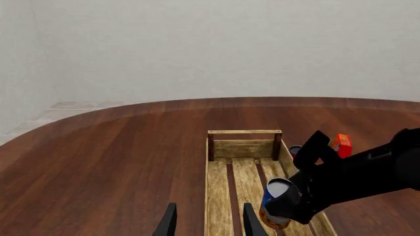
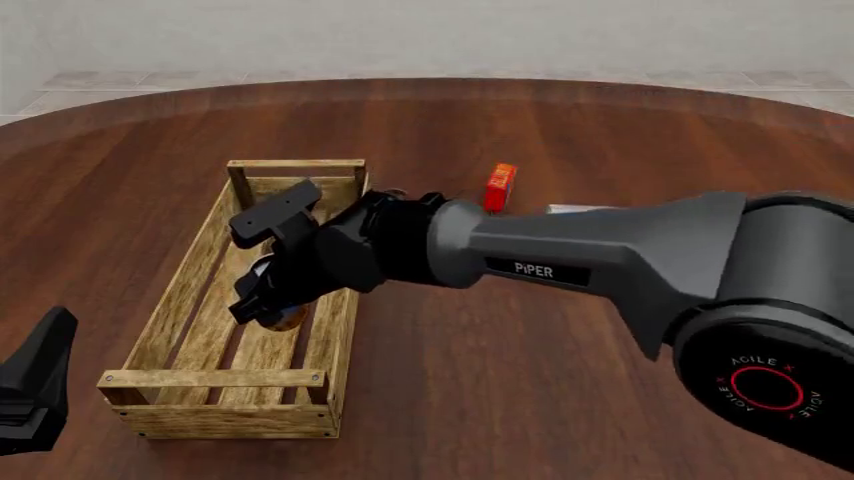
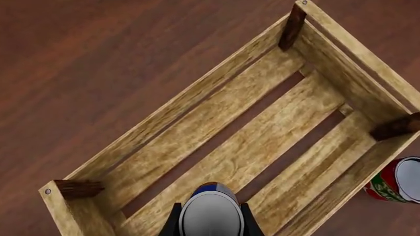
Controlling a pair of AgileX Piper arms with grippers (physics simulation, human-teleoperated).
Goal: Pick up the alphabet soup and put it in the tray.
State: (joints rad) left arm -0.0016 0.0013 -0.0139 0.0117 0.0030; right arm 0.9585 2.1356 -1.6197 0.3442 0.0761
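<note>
The alphabet soup [image 3: 211, 212], a can with a blue and orange label and a silvery top, sits between my right gripper's fingers. My right gripper [image 2: 271, 303] is shut on it and holds it inside the tray [image 2: 187, 290], a long light-wood slatted crate, near its right wall. The can [image 1: 278, 202] also shows in the left wrist view, above the slats. I cannot tell whether it touches the tray floor. My left gripper [image 1: 210, 223] is open and empty, near the tray's near end, and shows at the lower left of the front view [image 2: 34, 385].
A red-and-green labelled can [image 3: 396, 181] stands on the table just outside the tray's far right corner. A small red box [image 2: 499, 187] stands to the right of it. The right arm [image 2: 601, 255] stretches across the table over the tray's right wall.
</note>
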